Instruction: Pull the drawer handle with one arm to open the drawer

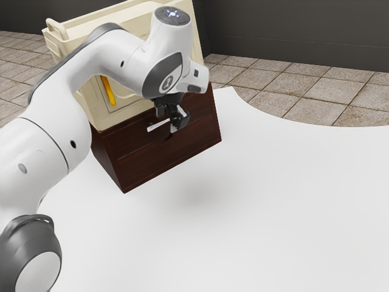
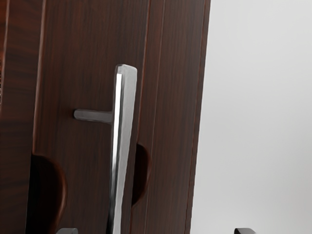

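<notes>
My gripper [image 1: 174,119] is at the front of the dark brown wooden cabinet [image 1: 176,158] in the exterior view, right by the silver bar handle [image 1: 158,126] and partly covering it. In the wrist view the handle [image 2: 124,122] stands out from the drawer front [image 2: 87,63] on a short post, its lower part running out of view. The fingertips of my gripper [image 2: 156,231] are wide apart there, with the handle's line between them and nothing clasped. The visible drawer front looks flush with the cabinet.
A cream-coloured cabinet-like unit [image 1: 130,18] with a yellow bar handle [image 1: 108,91] rises behind and above the brown cabinet, partly behind my arm. The white table [image 1: 267,207] spreads out before the cabinet, its curved edge facing the tiled floor.
</notes>
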